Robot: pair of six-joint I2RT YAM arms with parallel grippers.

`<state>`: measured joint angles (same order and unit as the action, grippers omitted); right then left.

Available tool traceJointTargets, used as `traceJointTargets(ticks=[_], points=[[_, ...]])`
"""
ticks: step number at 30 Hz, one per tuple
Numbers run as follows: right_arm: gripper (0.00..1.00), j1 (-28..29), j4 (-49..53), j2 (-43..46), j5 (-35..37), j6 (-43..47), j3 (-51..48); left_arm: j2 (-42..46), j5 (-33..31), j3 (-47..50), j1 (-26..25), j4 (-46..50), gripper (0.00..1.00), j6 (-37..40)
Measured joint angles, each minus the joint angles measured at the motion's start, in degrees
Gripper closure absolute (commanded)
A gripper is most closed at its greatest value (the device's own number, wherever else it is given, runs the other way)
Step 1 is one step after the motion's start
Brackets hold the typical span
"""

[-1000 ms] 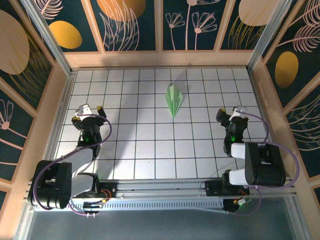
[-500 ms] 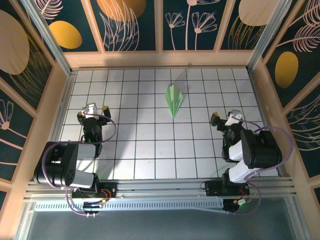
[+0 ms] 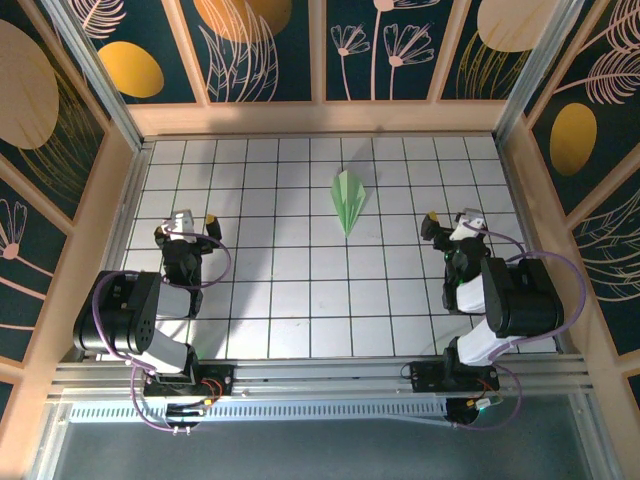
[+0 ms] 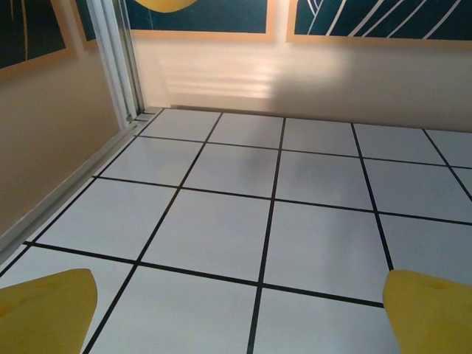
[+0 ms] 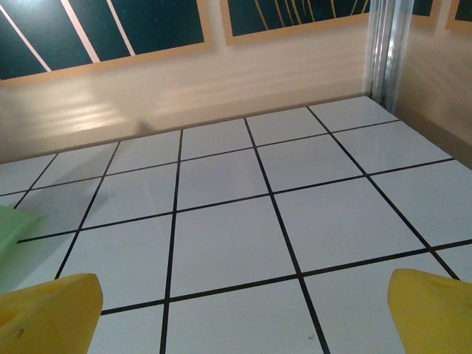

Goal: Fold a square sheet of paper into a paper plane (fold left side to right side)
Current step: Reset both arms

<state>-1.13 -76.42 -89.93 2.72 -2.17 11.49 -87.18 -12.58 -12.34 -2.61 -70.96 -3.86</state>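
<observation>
Apparently past the final fold, with the paper plane (image 3: 347,200) lying creased near the far middle of the table (image 3: 300,300), well apart from left claw (image 3: 187,225) and right claw (image 3: 450,222), both spread wide and empty; next, probably only a retreat to rest.

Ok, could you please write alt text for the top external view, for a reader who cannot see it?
A folded light green paper plane lies alone on the far middle of a white gridded table. The left hand and the right hand are open on either side, apart from it.
</observation>
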Motion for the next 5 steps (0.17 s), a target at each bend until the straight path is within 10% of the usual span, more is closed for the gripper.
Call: traceJointTargets(ticks=[5], points=[[0.01,0.00,0.22,0.00,0.26,0.00,0.00,0.00,0.17,0.00,0.00,-0.02,0.01,0.02]])
